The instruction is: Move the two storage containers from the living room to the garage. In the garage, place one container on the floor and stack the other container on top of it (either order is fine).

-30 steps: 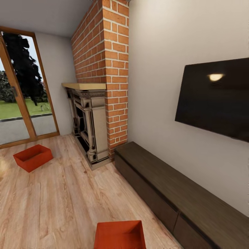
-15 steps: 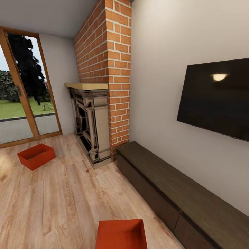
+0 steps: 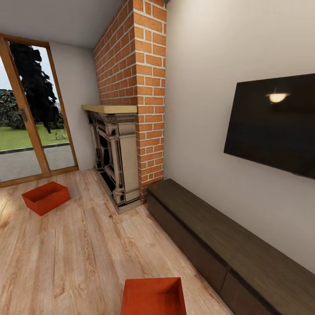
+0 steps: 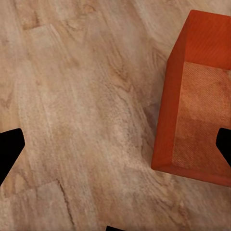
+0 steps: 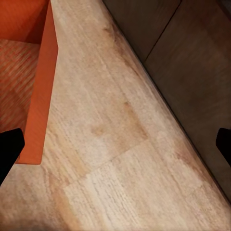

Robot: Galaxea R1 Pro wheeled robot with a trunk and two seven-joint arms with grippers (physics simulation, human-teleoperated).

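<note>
Head view, living room. Two storage containers rest on the light wood plank floor (image 3: 78, 258). The near container (image 3: 153, 295) lies at 6 o'clock, just beside the dark low cabinet (image 3: 227, 245), which runs from the centre toward 4 o'clock under a wall-mounted screen (image 3: 271, 122). The far container (image 3: 46, 197) lies at 9 o'clock, well apart from the first, between the glass door (image 3: 26, 113) and the brick fireplace (image 3: 118, 157). Both stand upright, open side up, and appear empty.

Wrist views. The left claw (image 4: 115, 149) hangs above the floor with the near container under one fingertip; the right claw (image 5: 115, 144) hangs above the strip of floor between that container's wall and the cabinet front. Dark fingertips sit at opposite edges of each picture, so both claws read as spread wide and holding nothing.

Handling, as a judgement. The bins look light, rigid and hollow, with thin, slightly flared walls and no handles or lid. A smooth wall may slip in a pinch, and a thin rim may flex. The likeliest hold is one claw over each of two opposite walls at mid-length, fingers straddling the rim, which keeps the bin level.
</note>
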